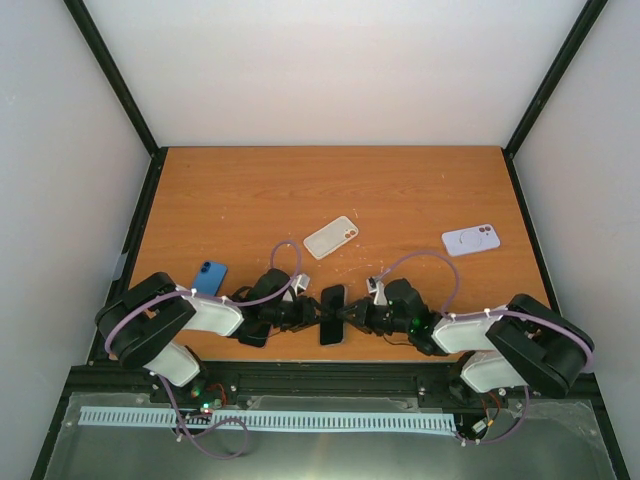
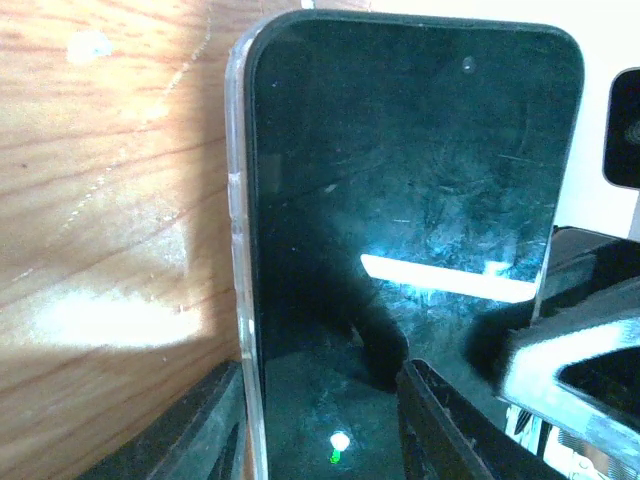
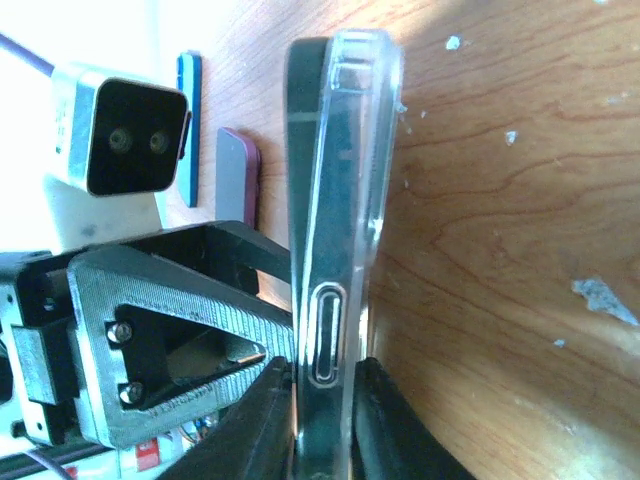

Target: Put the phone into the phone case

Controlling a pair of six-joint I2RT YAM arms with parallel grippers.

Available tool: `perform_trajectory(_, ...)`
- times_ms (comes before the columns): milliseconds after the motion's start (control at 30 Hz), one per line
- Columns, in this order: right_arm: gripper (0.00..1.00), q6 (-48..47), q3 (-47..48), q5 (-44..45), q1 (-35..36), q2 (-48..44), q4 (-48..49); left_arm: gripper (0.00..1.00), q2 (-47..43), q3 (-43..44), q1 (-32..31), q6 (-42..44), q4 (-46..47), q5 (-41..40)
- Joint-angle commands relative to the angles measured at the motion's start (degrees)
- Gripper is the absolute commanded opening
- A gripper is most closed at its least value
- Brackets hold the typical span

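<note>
A black phone point(image 1: 333, 313) is held just above the table's near edge between both arms. It sits in a clear case point(image 3: 365, 150). In the left wrist view the case rim point(image 2: 237, 250) runs along the left side of the phone's screen point(image 2: 400, 180). My right gripper point(image 1: 352, 315) is shut on the right long side of phone and case, one finger on each face point(image 3: 325, 375). My left gripper point(image 1: 312, 313) has its jaws apart point(image 2: 320, 400): one finger lies outside the cased edge and the other rests on the screen. It also shows in the right wrist view point(image 3: 170, 330).
A clear empty case point(image 1: 331, 237) lies mid-table. A white case or phone point(image 1: 471, 240) lies at the right. A blue phone point(image 1: 209, 277) lies by the left arm, with a dark maroon one point(image 1: 255, 333) under the left wrist. Black frame posts stand at the table corners.
</note>
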Motion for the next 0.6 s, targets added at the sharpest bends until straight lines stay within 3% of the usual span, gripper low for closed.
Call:
perform_trajectory(0,0.25,-2.9,3.0,1.8,0.4,-2.7,-4.7,0.42,0.2,0.4,-0.5,0.5,-1.6,-0.9)
perform_trajectory(67,0.27,-4.0,3.7,2.7,0.4,-3.4,-7.3,0.42,0.2,0.4,-0.4,0.5,-1.7,-1.0)
perform_trajectory(300,0.06,-6.0,4.0,4.8,0.4,-5.9,-11.1,0.44,-2.3,-0.2,-0.4,-1.1,-2.1,-1.5)
perform_trajectory(567,0.06,-7.7,2.3,6.4,0.4,-18.2,-12.0,0.66,-17.0,-6.8,2.6,-4.7,1.2,0.2)
